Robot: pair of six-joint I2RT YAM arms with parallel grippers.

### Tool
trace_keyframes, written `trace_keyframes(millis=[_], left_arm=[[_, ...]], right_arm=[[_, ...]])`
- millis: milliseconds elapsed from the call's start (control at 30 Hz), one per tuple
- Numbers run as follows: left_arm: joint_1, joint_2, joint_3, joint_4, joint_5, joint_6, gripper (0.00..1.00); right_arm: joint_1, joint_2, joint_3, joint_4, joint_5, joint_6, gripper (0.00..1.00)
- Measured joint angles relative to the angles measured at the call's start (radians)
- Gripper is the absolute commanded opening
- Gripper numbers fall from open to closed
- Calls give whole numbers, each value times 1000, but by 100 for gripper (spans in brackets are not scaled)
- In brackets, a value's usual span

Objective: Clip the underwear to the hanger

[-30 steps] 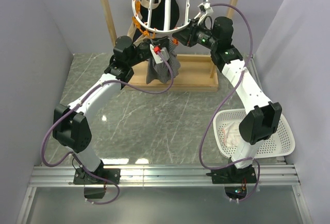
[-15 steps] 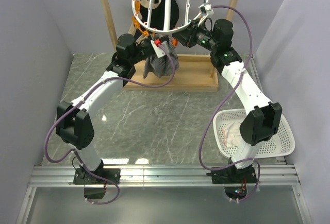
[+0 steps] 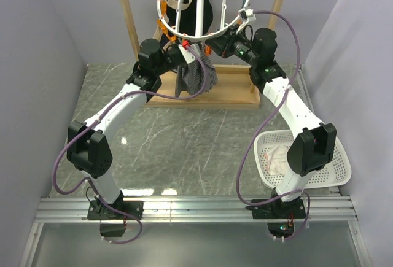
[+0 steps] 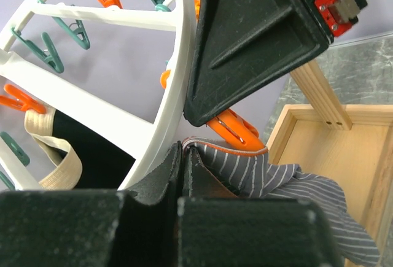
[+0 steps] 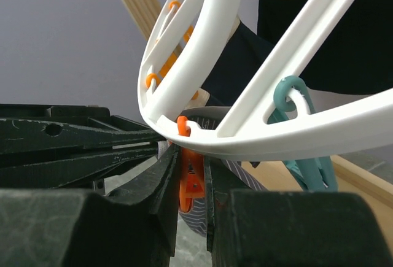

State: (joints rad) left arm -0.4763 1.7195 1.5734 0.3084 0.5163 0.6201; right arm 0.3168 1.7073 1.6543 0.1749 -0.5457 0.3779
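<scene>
Top view: both arms reach up and forward to the far side of the table, meeting beneath the white ring hanger (image 3: 164, 16), which hangs in a wooden frame (image 3: 131, 29). The left gripper (image 3: 183, 46) is clamped on the top edge of the underwear (image 3: 195, 75), grey with fine light stripes, which droops below it. The right gripper (image 3: 211, 46) sits just beside it. A dark garment (image 3: 201, 8) hangs from the hanger.

Left wrist view: the left gripper (image 4: 184, 156) pinches the underwear (image 4: 295, 187) just under the hanger (image 4: 178, 70), touching an orange clothespin (image 4: 230, 129).

Right wrist view: the right gripper (image 5: 191, 178) squeezes the orange clothespin (image 5: 191, 172) dangling from the hanger (image 5: 276, 139); striped underwear (image 5: 244, 180) shows behind it.
</scene>
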Motion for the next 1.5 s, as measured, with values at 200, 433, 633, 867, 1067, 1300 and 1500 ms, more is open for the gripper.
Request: trace_keyframes(millis=[200, 433, 633, 867, 1067, 1300, 1500], left_arm=[[-10, 0, 0, 0, -34, -33, 0], [-24, 0, 0, 0, -105, -108, 0], [-27, 0, 0, 0, -133, -139, 0], [-29, 0, -3, -16, -149, -151, 0], [-34, 0, -3, -49, -177, -191, 0], [-37, 5, 24, -89, -200, -261, 0], [-37, 15, 97, -141, -209, -330, 0]], right_arm=[[5, -5, -30, 43, 28, 56, 0], [6, -5, -57, 89, 53, 120, 0], [8, -6, -65, 95, 83, 140, 0], [8, -9, -94, 133, 121, 178, 0], [8, -10, -123, 182, 149, 219, 0], [8, -10, -142, 216, 156, 228, 0], [8, -17, -182, 282, 163, 227, 0]])
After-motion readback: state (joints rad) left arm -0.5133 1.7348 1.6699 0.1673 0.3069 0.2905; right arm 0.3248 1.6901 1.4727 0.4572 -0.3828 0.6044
